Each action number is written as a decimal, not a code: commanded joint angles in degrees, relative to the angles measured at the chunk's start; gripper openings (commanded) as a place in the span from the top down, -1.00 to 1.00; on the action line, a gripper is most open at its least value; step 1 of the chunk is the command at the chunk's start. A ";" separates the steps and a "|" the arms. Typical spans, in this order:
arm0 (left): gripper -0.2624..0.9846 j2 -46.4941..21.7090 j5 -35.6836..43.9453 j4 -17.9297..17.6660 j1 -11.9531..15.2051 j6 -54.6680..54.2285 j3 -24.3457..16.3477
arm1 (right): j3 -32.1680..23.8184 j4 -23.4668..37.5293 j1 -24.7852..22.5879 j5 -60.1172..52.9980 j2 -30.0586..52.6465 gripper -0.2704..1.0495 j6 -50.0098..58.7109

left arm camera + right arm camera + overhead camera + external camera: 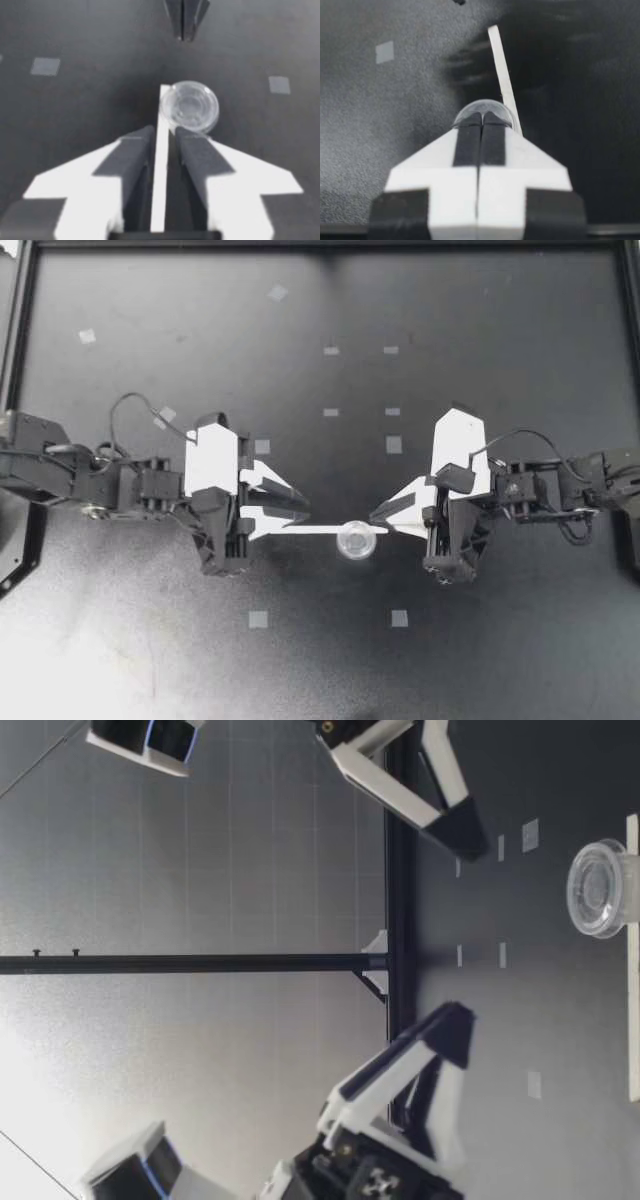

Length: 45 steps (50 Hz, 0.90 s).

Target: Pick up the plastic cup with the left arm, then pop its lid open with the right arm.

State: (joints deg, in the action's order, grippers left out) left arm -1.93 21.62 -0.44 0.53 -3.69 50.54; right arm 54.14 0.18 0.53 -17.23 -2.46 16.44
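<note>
My left gripper (305, 514) stands part open well above the table, its fingers high above one end of a long white strip (320, 531) that lies flat. In the left wrist view the strip (159, 190) runs between the fingers, on the table below, touching neither pad. A small clear round cup (357, 539) sits on the strip's far part (189, 106). My right gripper (375, 512) is shut, with its tips close by the cup (482, 107) and nothing seen between them. The low view shows the cup (600, 888) on the strip (632, 1020), nearer to that camera than both grippers.
Small pale square markers (258, 619) dot the dark table (480, 330). A black frame rail (20, 330) borders the table at the far and side edges. Both arms reach in from the sides and meet near the middle.
</note>
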 commanded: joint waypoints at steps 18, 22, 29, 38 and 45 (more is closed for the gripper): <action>-0.15 -4.48 -0.09 0.09 -0.35 -0.09 -3.69 | -2.72 0.09 0.18 -0.53 3.52 0.77 0.70; -0.31 -5.19 -0.79 -0.09 -0.62 -0.09 -4.04 | -2.81 0.09 0.18 -0.53 3.69 0.77 1.23; -0.46 -6.15 -1.32 -0.18 -0.79 -0.18 -5.01 | -2.81 0.09 0.09 -0.62 4.04 0.77 1.67; -0.46 -8.79 -1.32 -0.18 -1.76 -0.18 -6.15 | -2.99 0.09 -0.97 -1.76 5.54 0.77 3.25; -0.46 -11.25 -1.32 -0.18 -2.64 -0.18 -7.91 | -2.99 0.09 -1.41 -3.16 6.59 0.77 4.04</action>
State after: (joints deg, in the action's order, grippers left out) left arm -13.36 20.04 -0.53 -1.67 -3.87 44.38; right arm 52.29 0.18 -0.44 -19.42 4.57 20.30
